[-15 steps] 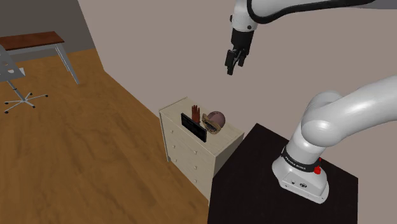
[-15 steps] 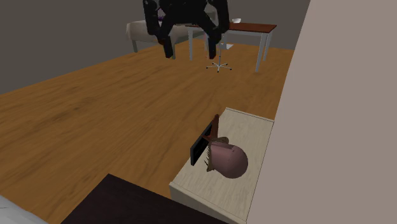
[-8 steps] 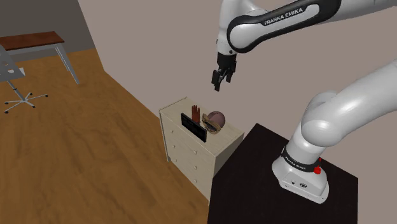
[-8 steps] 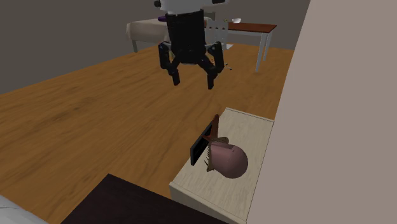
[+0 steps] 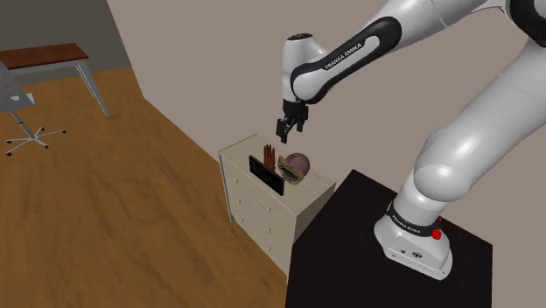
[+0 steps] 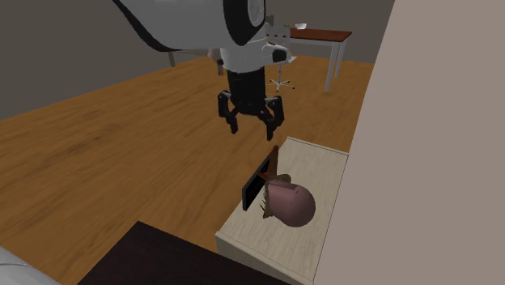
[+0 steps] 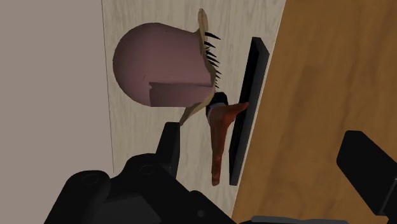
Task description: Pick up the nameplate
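The nameplate is a thin black slab standing on edge along the floor-side edge of a cream dresser. My gripper hangs a short way above the dresser top, open, with nothing between its fingers. In the wrist view the nameplate lies ahead, between the two fingers. A brown hand-shaped figure stands touching the nameplate's wall side.
A pink rounded object with dark spikes sits on the dresser between the nameplate and the wall. The black stand adjoins the dresser. A red-topped desk and an office chair stand far off on the wood floor.
The arm has lowered the gripper from high above toward the dresser, moving it to the shoulder view's left. The fingers stayed open. The things on the dresser have not moved.
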Controlling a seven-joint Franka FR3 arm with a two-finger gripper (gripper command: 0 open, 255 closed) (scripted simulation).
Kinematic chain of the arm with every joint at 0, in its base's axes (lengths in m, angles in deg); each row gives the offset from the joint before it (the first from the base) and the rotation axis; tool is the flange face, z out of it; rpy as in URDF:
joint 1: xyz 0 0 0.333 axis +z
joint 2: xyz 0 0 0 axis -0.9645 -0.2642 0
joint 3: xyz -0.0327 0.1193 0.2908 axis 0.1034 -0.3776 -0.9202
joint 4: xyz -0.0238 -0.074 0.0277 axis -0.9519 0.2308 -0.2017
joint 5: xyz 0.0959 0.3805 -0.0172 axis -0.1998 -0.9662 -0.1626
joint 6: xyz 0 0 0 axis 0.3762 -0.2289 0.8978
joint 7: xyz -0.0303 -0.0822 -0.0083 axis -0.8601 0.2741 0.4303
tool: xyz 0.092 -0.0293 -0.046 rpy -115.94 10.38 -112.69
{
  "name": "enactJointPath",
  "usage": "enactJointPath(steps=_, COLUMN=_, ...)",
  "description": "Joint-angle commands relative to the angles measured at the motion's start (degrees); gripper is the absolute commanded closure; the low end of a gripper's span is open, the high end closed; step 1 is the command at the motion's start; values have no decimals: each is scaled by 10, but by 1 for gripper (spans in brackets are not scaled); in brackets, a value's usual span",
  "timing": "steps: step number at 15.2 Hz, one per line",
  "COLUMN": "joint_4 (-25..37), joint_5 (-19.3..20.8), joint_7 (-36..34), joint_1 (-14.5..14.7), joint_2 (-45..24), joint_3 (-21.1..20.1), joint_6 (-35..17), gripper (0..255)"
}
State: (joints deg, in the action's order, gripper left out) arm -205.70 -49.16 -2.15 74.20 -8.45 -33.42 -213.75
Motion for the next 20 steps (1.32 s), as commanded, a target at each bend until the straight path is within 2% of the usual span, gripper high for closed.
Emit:
enactJointPath(steps=1, joint_4=1, joint_5=2, joint_7=-13, joint_1=0, joint_2=-38, joint_3=-4, joint_6=-35, gripper=0)
enactJointPath(steps=8, joint_4=53, joint_5=20, joint_7=-55, joint_1=-1, joint_2=-205, joint_3=-7, joint_6=-138, gripper=0)
enactJointPath(steps=14, joint_4=127, joint_5=35, joint_7=-87, joint_1=7, joint_2=-348, joint_3=0, joint_6=-199, gripper=0)
enactJointPath(steps=20, joint_4=143, joint_5=43, joint_7=-96, joint_1=13, joint_2=-402, joint_3=7, joint_6=-235, gripper=0)
